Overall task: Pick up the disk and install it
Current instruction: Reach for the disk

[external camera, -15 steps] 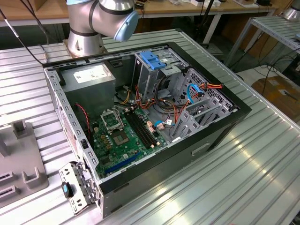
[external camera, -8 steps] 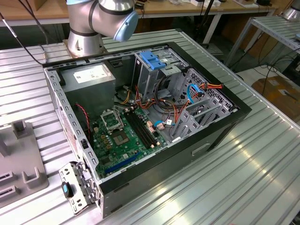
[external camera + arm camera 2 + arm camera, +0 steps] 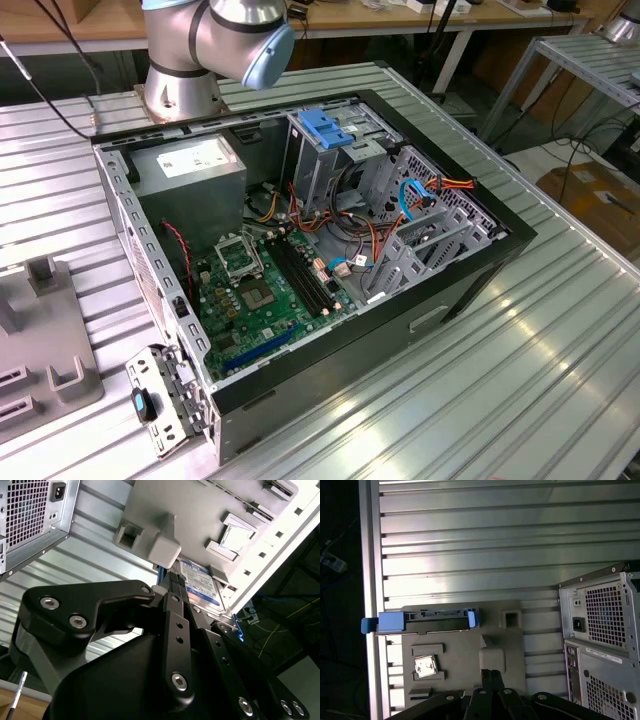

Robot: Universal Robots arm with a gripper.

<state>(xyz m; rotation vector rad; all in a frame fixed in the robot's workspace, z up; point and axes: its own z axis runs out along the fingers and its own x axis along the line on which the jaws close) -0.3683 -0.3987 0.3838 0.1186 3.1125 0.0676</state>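
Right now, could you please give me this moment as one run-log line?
disk: standing on edge in grey holder, not yet picked | tool: over holder, apart from disk

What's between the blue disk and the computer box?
In the first wrist view, beside the disk: grey holder, its square pocket, then ribbed table, then the computer case.
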